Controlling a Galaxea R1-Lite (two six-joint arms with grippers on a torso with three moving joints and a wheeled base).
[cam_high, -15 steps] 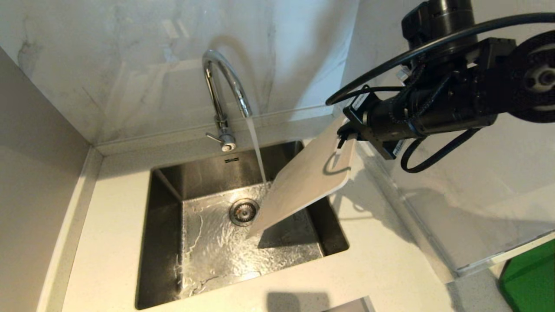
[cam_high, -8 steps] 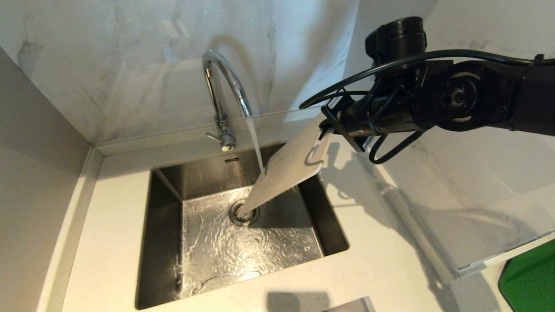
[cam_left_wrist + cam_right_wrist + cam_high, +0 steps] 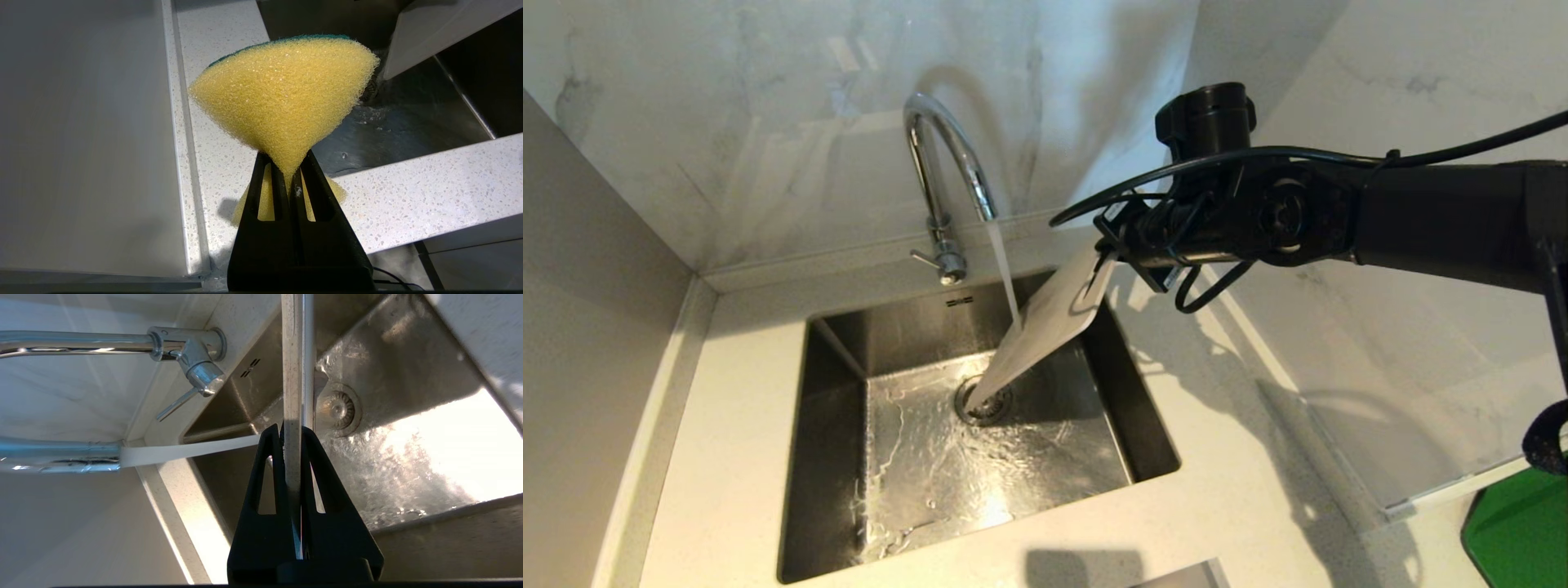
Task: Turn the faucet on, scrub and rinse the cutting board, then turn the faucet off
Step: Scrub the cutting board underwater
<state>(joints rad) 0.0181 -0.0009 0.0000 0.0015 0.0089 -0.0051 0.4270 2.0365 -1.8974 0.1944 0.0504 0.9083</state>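
The right hand [image 3: 292,435], clenched on the cutting board [image 3: 1045,327], has swung it under the faucet [image 3: 947,163] stream; rinsing underway; left hand [image 3: 291,171] grips a sponge [image 3: 286,90].

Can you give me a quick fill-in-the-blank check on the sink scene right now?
1. The faucet is running, and its stream lands on the ____ held tilted over the sink.
2. The right gripper is shut on the board's ____ end.
3. The left gripper pinches a yellow ____ .
4. The board's lower tip hangs just above the sink's ____ .

Missing words: cutting board; handle; sponge; drain
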